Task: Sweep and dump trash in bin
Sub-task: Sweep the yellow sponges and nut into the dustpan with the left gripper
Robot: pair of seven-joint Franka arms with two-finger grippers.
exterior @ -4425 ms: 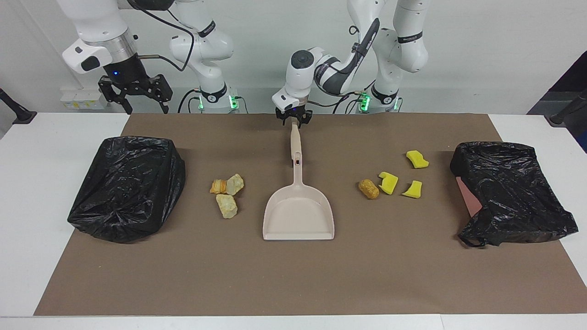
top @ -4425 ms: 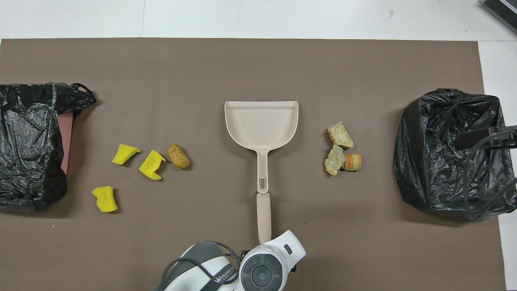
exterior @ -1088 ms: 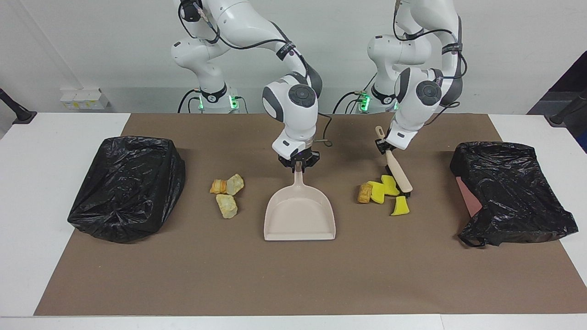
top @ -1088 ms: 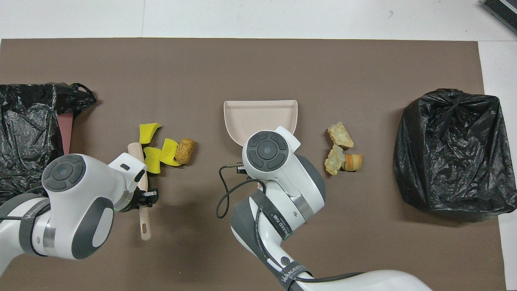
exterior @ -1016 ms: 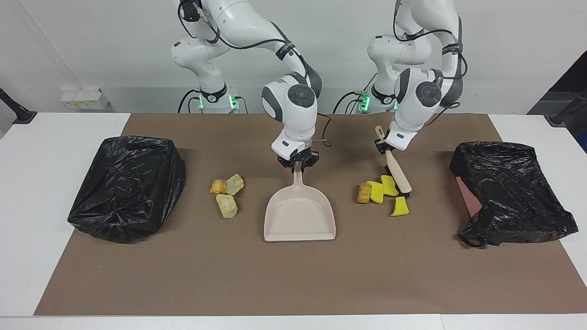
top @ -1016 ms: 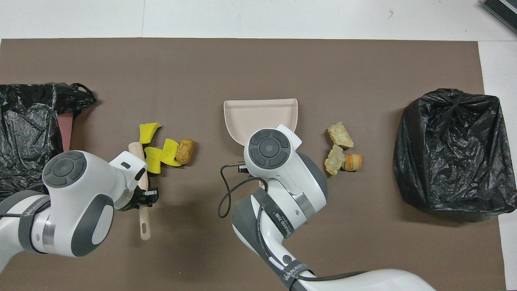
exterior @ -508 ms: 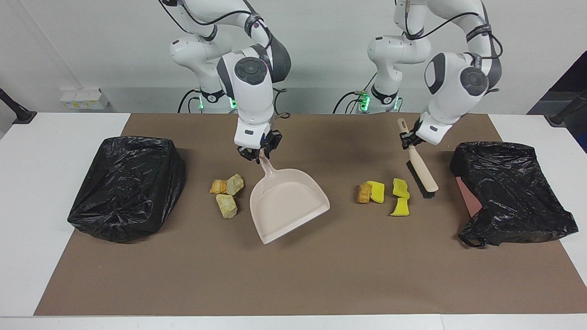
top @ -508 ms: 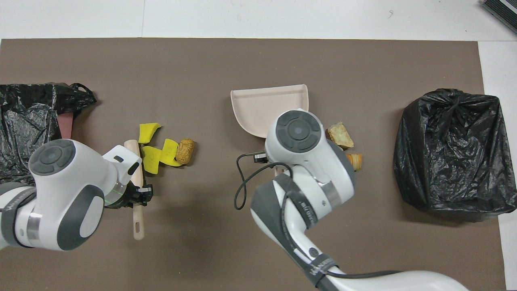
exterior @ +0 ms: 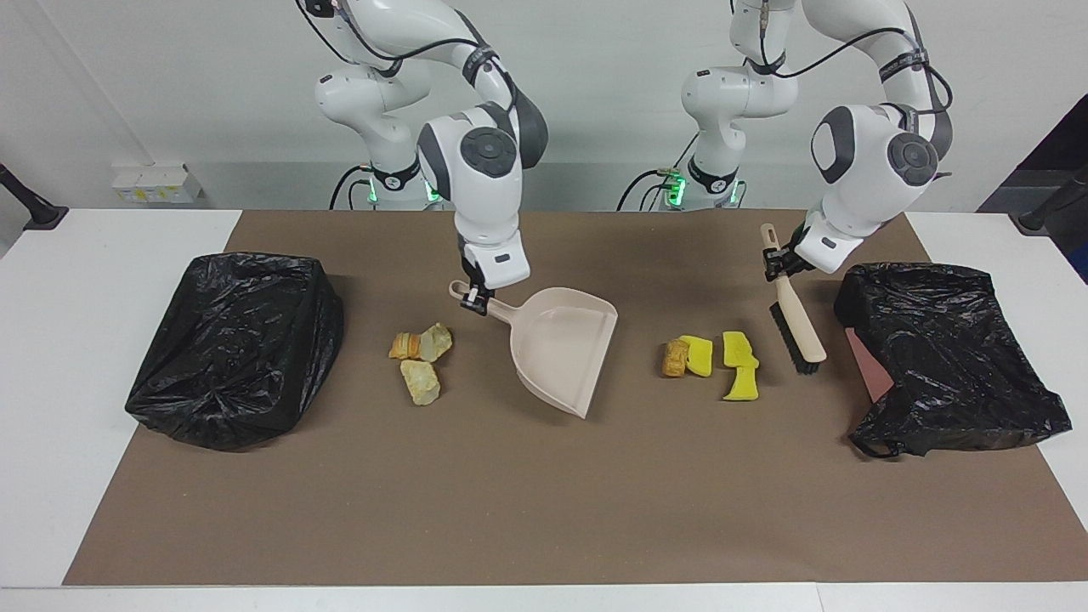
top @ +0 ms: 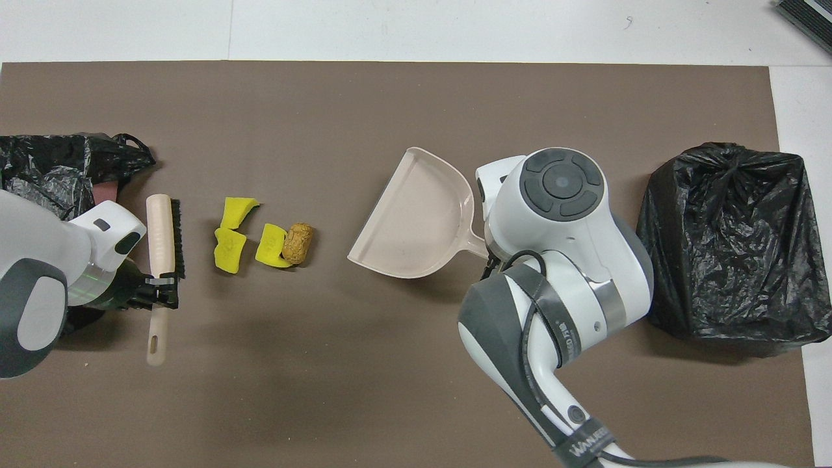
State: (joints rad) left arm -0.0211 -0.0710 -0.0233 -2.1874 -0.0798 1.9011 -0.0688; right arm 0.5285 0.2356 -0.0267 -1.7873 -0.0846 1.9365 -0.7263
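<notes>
Facing view: bare brown mat [exterior: 544, 510] lies open toward the table's edge. Right gripper [exterior: 476, 297] clamps the dustpan [exterior: 561, 348] handle; left gripper [exterior: 778, 263] clamps the brush [exterior: 797, 327]. Yellow sponge chunks [exterior: 738, 364] and cork roll [exterior: 676, 357] lie between brush and dustpan.

Overhead view: the right arm hides the bread lumps [exterior: 418, 357]; the brush's bristles face the sponges.

We see a white table [exterior: 51, 357] covered by a brown mat [exterior: 544, 510]. On the mat lie three yellow sponge pieces [exterior: 731, 365], one touching a brown cork roll [exterior: 676, 357], and, toward the right arm's end, a cluster of pale bread lumps [exterior: 421, 361]. A black bag [exterior: 234, 348] sits at that end, and another black bag [exterior: 952, 357] at the left arm's end.
</notes>
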